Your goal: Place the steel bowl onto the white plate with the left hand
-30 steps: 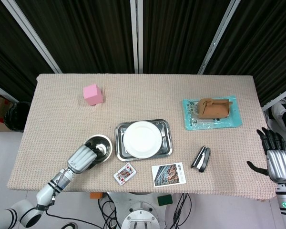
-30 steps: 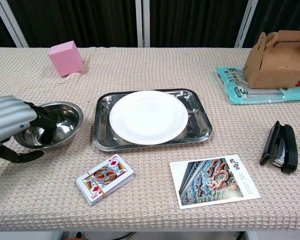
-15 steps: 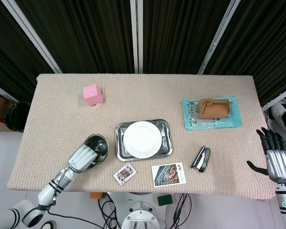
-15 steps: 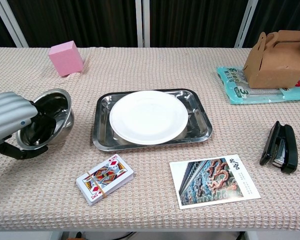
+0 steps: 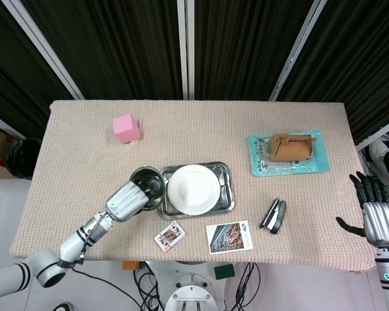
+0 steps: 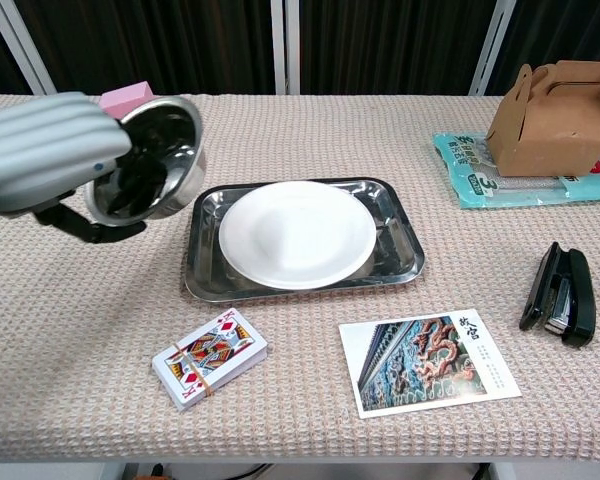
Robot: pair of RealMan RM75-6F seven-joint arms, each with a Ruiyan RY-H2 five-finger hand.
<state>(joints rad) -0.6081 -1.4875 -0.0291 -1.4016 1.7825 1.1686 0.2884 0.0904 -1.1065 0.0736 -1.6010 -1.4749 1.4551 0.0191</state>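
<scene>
Steel bowl (image 6: 150, 160) is hanging in the air, tilted with its opening turned toward the camera in the chest view, just beside the left edge of the metal tray (image 6: 202, 283) that is carrying the white plate (image 6: 297, 235). The left hand (image 6: 45, 150) is grasping the bowl by its rim, with dark fingers reaching inside and the silver back of the hand covering the near side. The right hand (image 5: 378, 217) is waiting well apart at the right end of the table, holding nothing, with its fingers spread. I think the main risk is coming from the tilt: if the hand is releasing the bowl at this angle, it may be rolling off the plate or knocking the plate sideways in the tray. The rim grasp also looks shallow, so the smooth steel may be slipping during travel.
</scene>
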